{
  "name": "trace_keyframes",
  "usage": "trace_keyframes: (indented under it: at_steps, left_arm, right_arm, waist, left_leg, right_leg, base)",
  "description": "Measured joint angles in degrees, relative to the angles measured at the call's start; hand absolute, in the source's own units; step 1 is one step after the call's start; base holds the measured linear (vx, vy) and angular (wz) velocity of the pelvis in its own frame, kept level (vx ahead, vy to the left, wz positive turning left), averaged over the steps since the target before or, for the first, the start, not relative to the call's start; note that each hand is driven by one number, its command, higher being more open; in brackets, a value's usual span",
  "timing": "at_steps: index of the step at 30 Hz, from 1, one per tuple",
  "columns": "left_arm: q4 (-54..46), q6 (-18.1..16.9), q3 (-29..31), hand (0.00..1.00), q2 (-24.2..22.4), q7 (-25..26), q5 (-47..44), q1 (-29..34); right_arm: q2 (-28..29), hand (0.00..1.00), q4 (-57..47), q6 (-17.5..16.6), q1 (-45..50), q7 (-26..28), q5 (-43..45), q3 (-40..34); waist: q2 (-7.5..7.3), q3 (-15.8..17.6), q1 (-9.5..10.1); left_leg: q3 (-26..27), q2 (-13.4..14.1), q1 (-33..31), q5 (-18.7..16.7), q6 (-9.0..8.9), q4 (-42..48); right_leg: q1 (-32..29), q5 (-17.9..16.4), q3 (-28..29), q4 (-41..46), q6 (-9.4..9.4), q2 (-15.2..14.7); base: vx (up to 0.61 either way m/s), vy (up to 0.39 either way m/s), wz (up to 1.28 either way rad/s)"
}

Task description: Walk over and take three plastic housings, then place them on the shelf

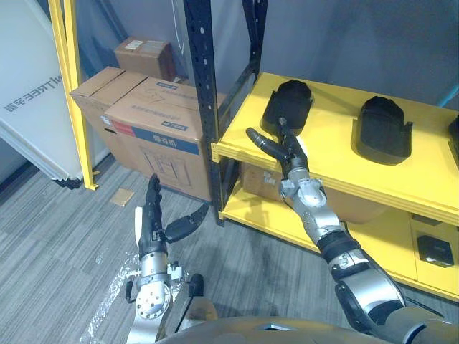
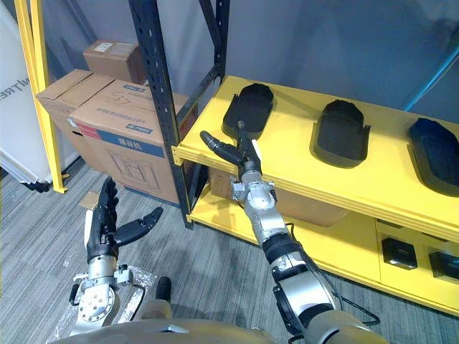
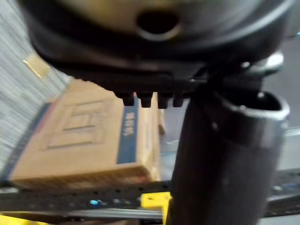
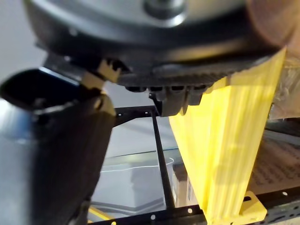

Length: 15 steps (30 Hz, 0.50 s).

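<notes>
All three plastic housings (image 2: 341, 132) on yellow shelf (image 2: 294, 159). Right hand (image 2: 244, 161) - fingers splayed, empty - at leftmost housing's (image 2: 247, 107) near end; a snagged finger could drag it off. Left hand (image 2: 102, 233) low, open, empty.

shelf, top board (image 1: 337, 154): three housings in a row, well apart. left housing (image 1: 288, 104) by the left end, middle housing (image 1: 384, 129) to its right, right housing (image 2: 437, 154) furthest right. right hand (image 1: 283, 150) at the board's near edge, just before the left housing. upright post (image 1: 203, 79) at the board's left corner. lower board (image 1: 387, 244) under it, small part (image 1: 435, 251) on it at right. left of the post: large carton (image 1: 161, 136) on the floor, second carton (image 1: 100, 93) at its left, small carton (image 1: 143, 56) behind them. leaning panel (image 1: 32, 100) far left. left hand (image 1: 152, 222) near, low, before the cartons.
</notes>
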Motion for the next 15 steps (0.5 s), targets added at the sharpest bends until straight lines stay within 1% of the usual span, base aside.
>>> trace_keyframes:
  at_steps: [2, 4, 5, 6, 7, 8, 9, 10, 11, 12, 13, 15]
  left_arm:
    - [5.50, 0.33, 2.64, 1.00, -0.24, -0.12, 0.06, 0.23]
    - [8.73, 0.45, 5.01, 1.00, -0.27, -1.25, -0.09, 0.43]
    - [10.18, 0.61, 7.04, 1.00, -0.32, -3.12, -0.76, 0.80]
    - [10.68, 0.92, 7.95, 1.00, -0.42, -4.00, -1.64, 0.99]
    - [11.64, 1.85, 9.67, 1.00, -0.65, -5.66, -3.19, 1.26]
    - [13.11, 2.72, 11.03, 1.00, -0.67, -7.23, -5.45, 1.56]
    - [13.91, 3.02, 11.66, 1.00, -0.70, -8.03, -6.75, 1.89]
    - [15.99, 3.90, 12.81, 1.00, -0.68, -9.94, -9.49, 2.10]
    - [18.19, 4.59, 13.57, 1.00, -0.69, -11.33, -11.58, 2.15]
    - [21.13, 5.47, 14.19, 1.00, -0.61, -12.65, -14.00, 1.59]
    - [22.67, 5.61, 14.54, 1.00, -0.60, -13.27, -15.03, 1.31]
    - [28.46, 7.00, 14.84, 1.00, -0.50, -14.75, -16.34, -0.30]
  right_arm:
    - [-0.01, 1.00, -0.50, -0.01, 0.09, 0.95, 0.07, 0.00]
    - [-0.17, 1.00, -5.77, 0.04, 2.63, 1.77, 0.05, -0.14]
    - [-0.18, 1.00, -13.62, 0.07, 7.11, 2.83, -0.06, -0.22]
    - [-0.19, 1.00, -18.14, 0.06, 9.65, 3.63, -0.10, -0.23]
    - [-0.50, 1.00, -26.82, 0.13, 15.13, 5.95, -0.12, -0.23]
    - [-1.22, 1.00, -33.89, 0.17, 20.32, 8.40, -0.26, -0.22]
    - [-1.64, 1.00, -36.79, 0.18, 22.50, 9.52, -0.41, -0.37]
    - [-2.92, 1.00, -41.28, 0.19, 26.76, 11.99, -1.40, -1.78]
    - [-3.88, 1.00, -43.28, 0.23, 29.52, 13.74, -2.32, -3.65]
    - [-5.01, 1.00, -44.35, 0.28, 32.59, 14.95, -3.48, -6.36]
    - [-5.36, 1.00, -44.37, 0.43, 33.94, 15.22, -4.52, -7.89]
    - [-5.62, 1.00, -42.47, 1.93, 39.87, 15.43, -3.88, -13.78]
  waist:
    - [-0.36, 0.22, -0.09]
    - [-0.82, 0.48, -0.13]
    - [-1.22, 0.39, -0.14]
    - [-1.38, 0.34, -0.37]
    - [-1.64, 0.24, -0.75]
    - [-1.90, 0.13, -1.49]
    - [-2.04, 0.02, -2.29]
    - [-2.23, -0.10, -3.77]
    - [-2.41, -0.23, -4.77]
    - [-2.66, -0.56, -5.90]
    - [-2.83, -0.79, -6.60]
    - [-3.16, -0.92, -8.65]
  left_leg:
    - [0.44, 0.20, 0.11, -0.22, -0.15, 0.00]
    - [0.97, 0.45, 0.12, -0.48, -0.42, 0.03]
    - [1.68, 0.63, 0.13, -0.63, -0.50, 0.11]
    - [2.08, 0.69, 0.16, -0.79, -0.64, 0.11]
    - [3.33, 0.83, 0.52, -1.10, -0.77, 0.12]
    - [4.95, 0.92, 1.41, -1.47, -0.98, 0.13]
    - [5.77, 0.92, 1.76, -1.58, -1.14, 0.13]
    - [7.30, 0.90, 2.54, -1.72, -1.27, 0.13]
    - [8.46, 0.90, 3.08, -1.93, -1.42, 0.12]
    - [9.69, 0.95, 3.36, -2.32, -1.47, 0.11]
    - [10.31, 0.98, 3.44, -2.40, -1.48, 0.12]
    - [12.32, 1.02, 4.74, -2.94, -1.68, 0.12]
  right_leg:
    - [-0.15, 0.06, 0.46, -0.28, -0.11, 0.14]
    - [-0.86, 0.06, 0.92, -0.39, -0.15, 0.28]
    - [-1.42, 0.04, 1.63, -0.35, -0.18, 0.35]
    - [-1.70, 0.04, 2.02, -0.32, -0.18, 0.35]
    - [-2.36, 0.04, 3.12, -0.15, -0.17, 0.23]
    - [-2.74, 0.05, 4.68, -0.09, -0.16, 0.04]
    - [-2.97, 0.04, 5.38, 0.04, -0.15, -0.10]
    - [-3.50, 0.03, 6.82, 0.36, -0.14, -0.37]
    - [-4.19, 0.01, 7.93, 0.78, -0.12, -0.54]
    - [-4.67, 0.02, 9.23, 0.82, -0.10, -0.59]
    - [-5.16, 0.03, 10.00, 0.88, -0.09, -0.59]
    - [-5.71, 0.01, 11.84, 1.04, -0.09, -0.66]
  base:
    - [0.00, -0.004, -0.10]
    - [0.00, 0.000, -0.16]
    - [0.00, 0.001, -0.20]
    - [0.04, 0.002, -0.36]
    - [0.08, 0.014, -0.51]
    - [0.11, 0.019, -0.56]
    - [0.11, 0.022, -0.64]
    - [0.08, 0.013, -0.58]
    - [0.07, 0.011, -0.68]
    - [0.05, 0.006, -0.53]
    - [0.06, 0.007, -0.50]
    - [0.04, 0.004, -0.44]
